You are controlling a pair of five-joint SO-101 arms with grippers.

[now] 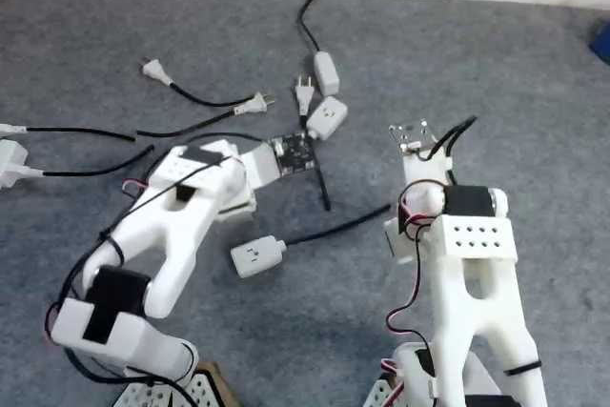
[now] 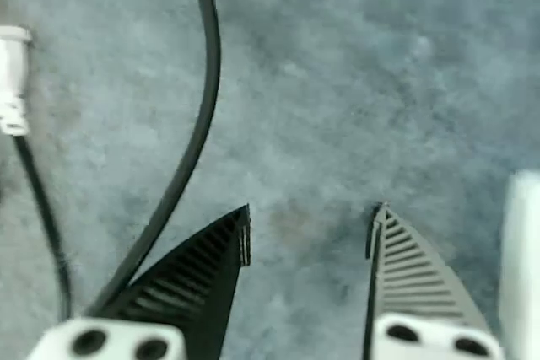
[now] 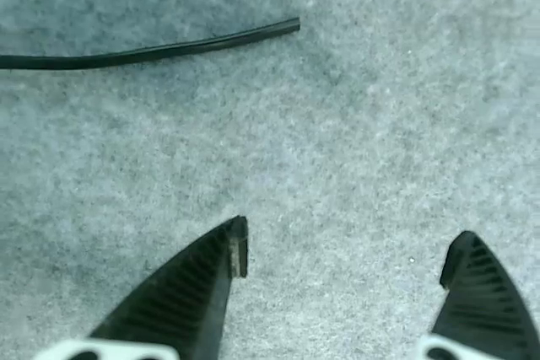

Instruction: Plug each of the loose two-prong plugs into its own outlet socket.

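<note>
Our left gripper (image 2: pixel 308 225) stands open to a middling width, with nothing between its jaws but the grey carpet (image 2: pixel 354 82). A black cable (image 2: pixel 207 82) curves in from ahead and slips behind one of its fingers (image 2: pixel 211 267). Beyond that cable, off to the same side, a white plug (image 2: pixel 12 82) lies on its own thin cord. Just outside the other finger a white body (image 2: pixel 525 259) shows (too cut off for us to name). From the high view we see a white outlet socket (image 1: pixel 326 118) just beyond this gripper's tip, a loose two-prong plug (image 1: pixel 303 94) beside it, and a second socket (image 1: pixel 327 71) a little farther on. A third socket (image 1: pixel 257 255) lies beside the left arm, behind the gripper. Our right gripper (image 3: pixel 350 250) is spread wide over the carpet and holds nothing. A cable end (image 3: pixel 291 25) lies ahead of it, well apart from its fingertips.
</note>
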